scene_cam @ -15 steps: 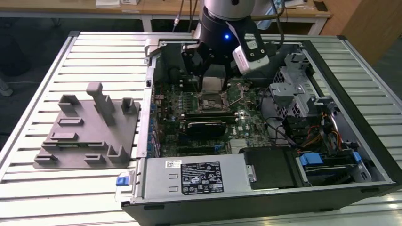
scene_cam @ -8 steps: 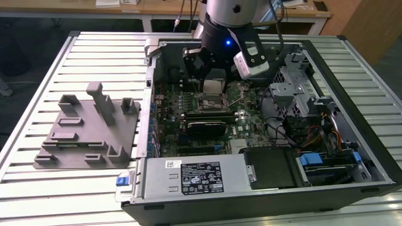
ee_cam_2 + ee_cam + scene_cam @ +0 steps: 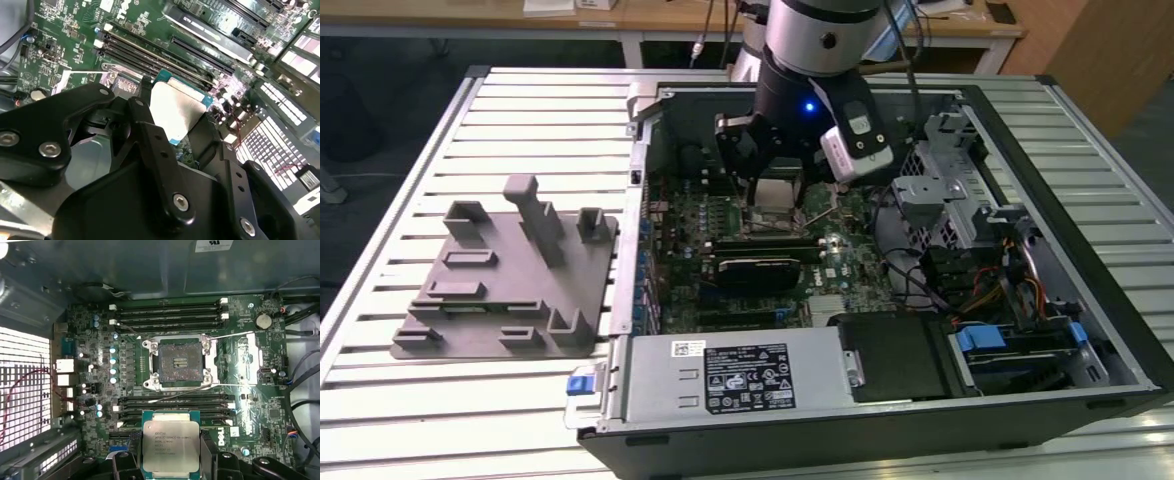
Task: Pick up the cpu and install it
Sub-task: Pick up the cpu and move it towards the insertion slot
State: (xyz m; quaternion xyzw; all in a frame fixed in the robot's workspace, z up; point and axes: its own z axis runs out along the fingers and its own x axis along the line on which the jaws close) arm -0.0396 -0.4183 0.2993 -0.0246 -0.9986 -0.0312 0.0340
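Note:
My gripper [image 3: 171,456] is shut on the cpu [image 3: 171,444], a flat square chip with a silver metal top and a green edge. Black fingers [image 3: 212,456] clamp it on two opposite sides. In the second wrist view the cpu [image 3: 176,107] sits between the fingers [image 3: 150,137], hanging over the green motherboard. The open socket [image 3: 180,362] is empty, its frame and thin levers swung clear, a short way off from the held chip. In the exterior view the gripper [image 3: 778,172] hangs inside the open computer case with the cpu [image 3: 778,188] over the board's upper middle.
Memory slots [image 3: 170,315] run on both sides of the socket. The case walls [image 3: 638,180], a drive cage [image 3: 947,185], cables [image 3: 947,280] and the power supply [image 3: 734,375] crowd the board. A grey plastic tray with upright posts [image 3: 507,275] lies on the slatted table at the exterior view's left.

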